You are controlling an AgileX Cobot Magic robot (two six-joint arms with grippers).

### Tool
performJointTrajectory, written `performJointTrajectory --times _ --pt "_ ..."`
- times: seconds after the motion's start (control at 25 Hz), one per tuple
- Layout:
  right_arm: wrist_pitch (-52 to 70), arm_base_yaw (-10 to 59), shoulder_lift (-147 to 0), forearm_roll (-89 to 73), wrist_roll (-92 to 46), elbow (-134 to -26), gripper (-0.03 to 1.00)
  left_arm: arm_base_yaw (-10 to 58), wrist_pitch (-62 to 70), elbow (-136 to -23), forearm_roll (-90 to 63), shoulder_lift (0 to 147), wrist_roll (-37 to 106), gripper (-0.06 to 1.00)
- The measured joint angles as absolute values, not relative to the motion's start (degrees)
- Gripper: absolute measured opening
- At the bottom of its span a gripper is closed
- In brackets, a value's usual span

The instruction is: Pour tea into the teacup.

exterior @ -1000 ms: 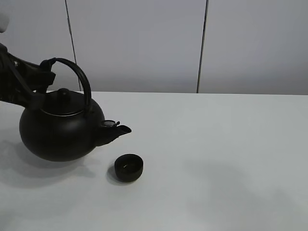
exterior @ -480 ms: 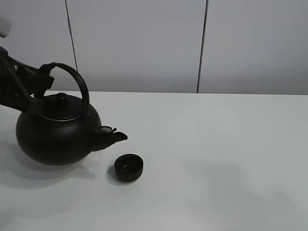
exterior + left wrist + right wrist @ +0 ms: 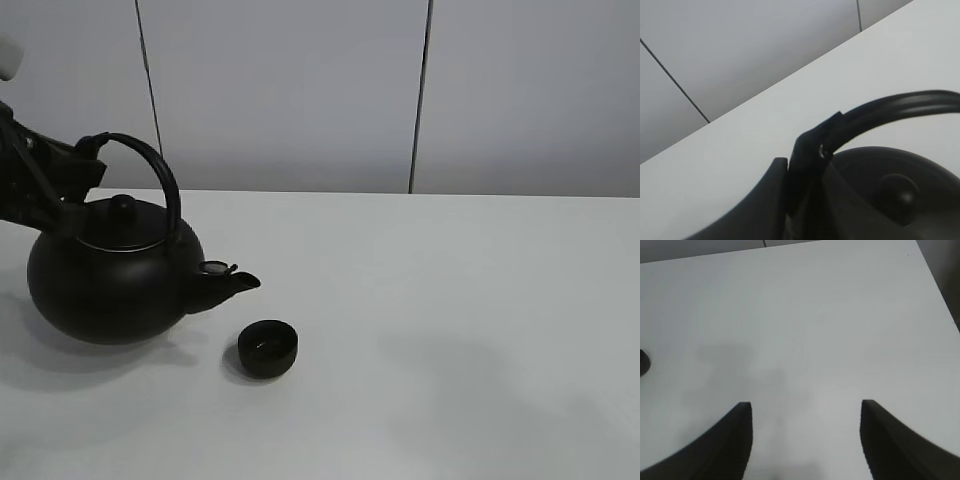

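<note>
Kettle near table's left edge; your left gripper clamps its handle, arm low; right gripper parted, empty.

Positions of the kettle and the teacup over the table.
The kettle occupies the left side, spout pointing right; the teacup stands on the table just before the spout tip, apart from it.

Bright, soft overhead light; faint diffuse shadows on the white tabletop beside kettle and teacup; wrist close-ups blurred.
</note>
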State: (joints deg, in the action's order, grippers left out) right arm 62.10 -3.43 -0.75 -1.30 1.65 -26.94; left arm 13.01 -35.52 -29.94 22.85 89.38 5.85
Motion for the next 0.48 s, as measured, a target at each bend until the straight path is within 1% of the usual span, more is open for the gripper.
performJointTrajectory --times 0.48 --pt "62.0 -3.4 -0.7 -1.3 1.7 -26.9 0.43 13.0 -32.5 -30.1 22.3 89.4 6.7 0.12"
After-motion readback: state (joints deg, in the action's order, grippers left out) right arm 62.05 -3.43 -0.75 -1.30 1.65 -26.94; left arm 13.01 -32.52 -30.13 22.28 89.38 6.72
